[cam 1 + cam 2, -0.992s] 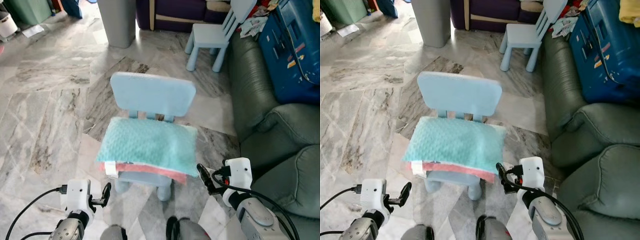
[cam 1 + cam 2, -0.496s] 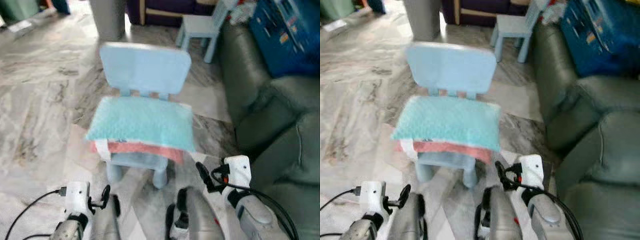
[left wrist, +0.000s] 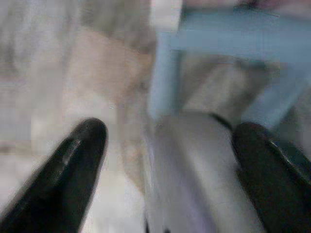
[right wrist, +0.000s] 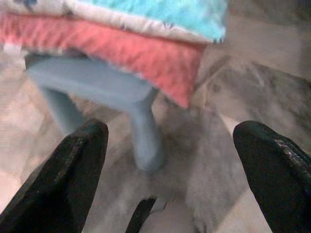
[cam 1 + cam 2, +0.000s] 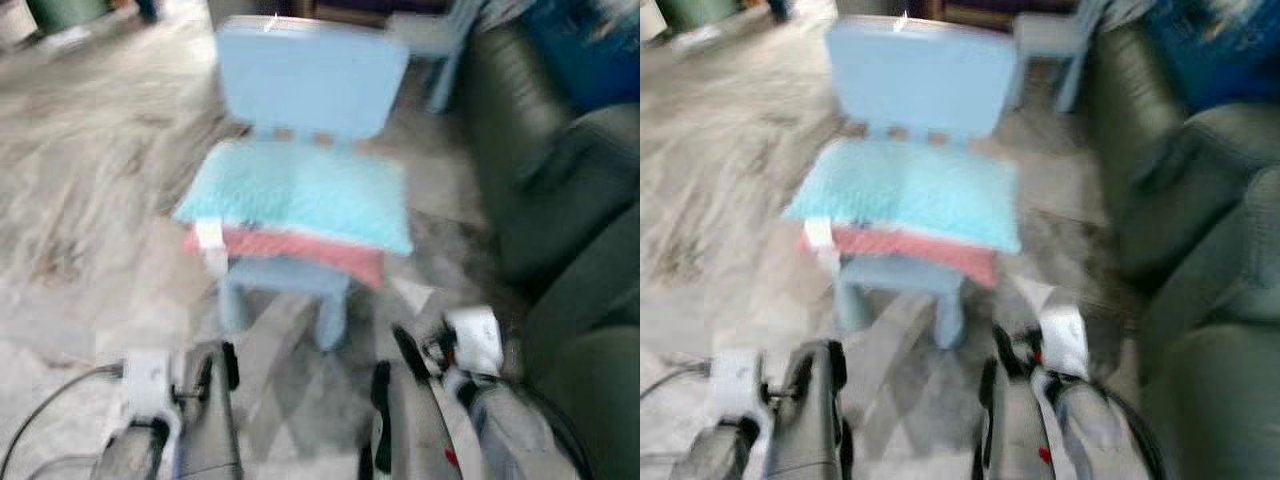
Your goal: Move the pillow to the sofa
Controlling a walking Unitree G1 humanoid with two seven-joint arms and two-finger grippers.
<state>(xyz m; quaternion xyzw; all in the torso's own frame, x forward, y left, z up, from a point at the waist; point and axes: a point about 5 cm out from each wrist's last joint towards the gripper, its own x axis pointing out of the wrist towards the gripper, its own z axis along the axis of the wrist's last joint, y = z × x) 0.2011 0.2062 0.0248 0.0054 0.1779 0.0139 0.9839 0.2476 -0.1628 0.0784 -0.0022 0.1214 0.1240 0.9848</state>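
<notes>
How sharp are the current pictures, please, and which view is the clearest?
Left eye and right eye views: motion-blurred throughout, smearing the light blue plastic chair and turquoise-and-coral pillow. Left wrist view: soft and hazy. Right wrist view: clearest, showing the pillow's texture.

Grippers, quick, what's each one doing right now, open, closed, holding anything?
Left gripper: open, holding nothing, low near the chair.
Right gripper: open, holding nothing, below the pillow.
</notes>
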